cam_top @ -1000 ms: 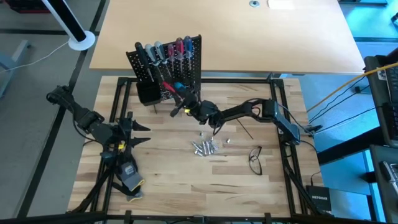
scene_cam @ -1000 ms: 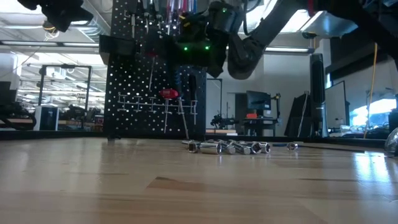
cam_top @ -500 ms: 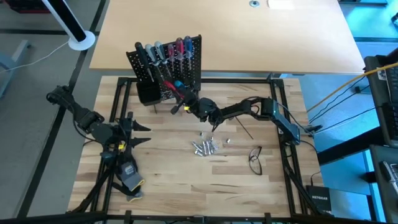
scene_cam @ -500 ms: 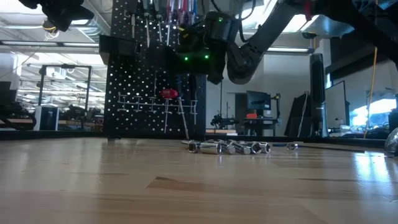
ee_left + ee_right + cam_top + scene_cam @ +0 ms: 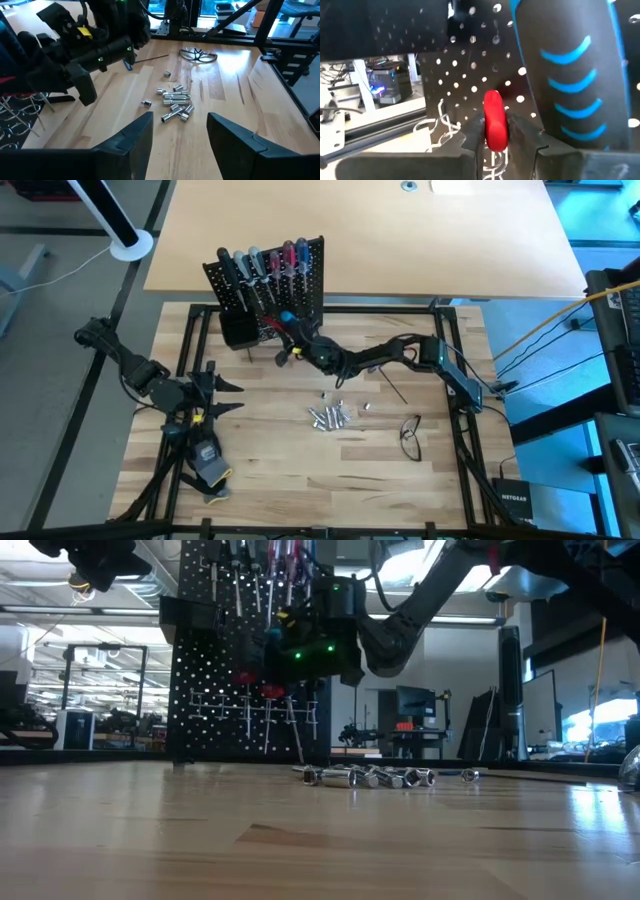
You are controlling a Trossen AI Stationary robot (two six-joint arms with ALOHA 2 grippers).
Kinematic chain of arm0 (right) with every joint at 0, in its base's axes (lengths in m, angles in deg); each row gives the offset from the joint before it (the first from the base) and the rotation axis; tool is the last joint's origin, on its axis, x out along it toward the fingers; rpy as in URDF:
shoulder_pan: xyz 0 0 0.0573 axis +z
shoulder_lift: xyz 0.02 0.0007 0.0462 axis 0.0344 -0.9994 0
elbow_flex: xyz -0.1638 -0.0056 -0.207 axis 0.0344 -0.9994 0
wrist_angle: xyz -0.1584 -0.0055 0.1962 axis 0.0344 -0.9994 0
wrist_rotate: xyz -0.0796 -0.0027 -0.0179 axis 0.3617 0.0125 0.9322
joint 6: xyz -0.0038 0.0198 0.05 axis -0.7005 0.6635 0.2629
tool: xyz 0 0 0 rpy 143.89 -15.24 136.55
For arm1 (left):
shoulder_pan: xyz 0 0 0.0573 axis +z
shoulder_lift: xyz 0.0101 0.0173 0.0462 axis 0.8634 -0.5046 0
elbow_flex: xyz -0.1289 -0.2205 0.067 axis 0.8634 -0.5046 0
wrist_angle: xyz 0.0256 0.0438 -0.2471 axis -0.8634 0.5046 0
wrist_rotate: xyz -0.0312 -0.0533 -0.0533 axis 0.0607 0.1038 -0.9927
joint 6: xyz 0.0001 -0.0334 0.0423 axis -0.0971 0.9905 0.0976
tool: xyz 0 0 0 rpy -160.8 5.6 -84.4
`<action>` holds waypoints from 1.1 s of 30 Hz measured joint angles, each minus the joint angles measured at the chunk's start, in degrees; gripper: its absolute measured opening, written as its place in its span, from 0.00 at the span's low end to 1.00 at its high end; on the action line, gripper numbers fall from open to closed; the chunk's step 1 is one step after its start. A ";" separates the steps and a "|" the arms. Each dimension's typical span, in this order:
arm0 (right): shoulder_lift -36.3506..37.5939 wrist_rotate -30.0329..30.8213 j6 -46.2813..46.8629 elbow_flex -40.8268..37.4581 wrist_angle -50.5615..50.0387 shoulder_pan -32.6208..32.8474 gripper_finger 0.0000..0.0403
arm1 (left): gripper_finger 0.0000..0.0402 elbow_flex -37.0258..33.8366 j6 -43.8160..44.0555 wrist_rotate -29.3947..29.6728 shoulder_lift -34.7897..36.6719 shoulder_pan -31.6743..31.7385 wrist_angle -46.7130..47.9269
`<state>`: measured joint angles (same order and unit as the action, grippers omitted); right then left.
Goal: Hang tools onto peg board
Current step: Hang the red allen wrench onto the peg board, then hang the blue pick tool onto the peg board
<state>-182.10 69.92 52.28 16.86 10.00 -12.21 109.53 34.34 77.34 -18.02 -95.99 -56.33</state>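
The black peg board (image 5: 265,280) stands at the table's far left, with several screwdrivers (image 5: 265,260) hanging along its top and a black bin (image 5: 238,328) at its lower corner. My right gripper (image 5: 296,340) is right in front of the board, shut on a red-handled tool (image 5: 494,117). A black screwdriver handle with blue stripes (image 5: 570,75) hangs close beside it. Small silver bits (image 5: 330,415) lie on the table's middle. My left gripper (image 5: 215,385) is open and empty at the table's left, clear of the board. My right gripper pinches the red handle (image 5: 495,137) between its two fingers (image 5: 472,132). The handle's rounded end sticks out past the fingertips toward the peg board's holes. The fingers come at the board from the table's right side. The tool's thin metal shaft shows below the gripper.
A grey-black glove with yellow trim (image 5: 208,465) lies near the table's front left. Dark glasses (image 5: 410,437) lie at the right, with a thin dark rod (image 5: 395,390) beyond them. The silver bits also show in the left wrist view (image 5: 175,102).
My right gripper has moved down and slightly toward the table's far left, closer to the peg board, carrying the red-handled tool with it. It has stayed shut.
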 joint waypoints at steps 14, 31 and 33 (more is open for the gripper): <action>0.57 0.36 4.89 0.02 -3.44 0.19 0.37 | 0.44 0.00 0.50 -0.04 0.00 0.01 -0.02; 12.62 8.07 -12.07 0.02 -14.36 12.12 0.36 | 0.44 0.02 4.64 -0.12 -2.35 -0.25 0.61; 14.83 6.04 -11.72 0.06 -20.64 13.86 0.36 | 0.44 0.02 5.08 -0.46 -3.44 -0.50 0.57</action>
<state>-167.28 75.96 40.57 16.92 -10.64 1.66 109.56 39.42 76.88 -21.47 -96.49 -55.76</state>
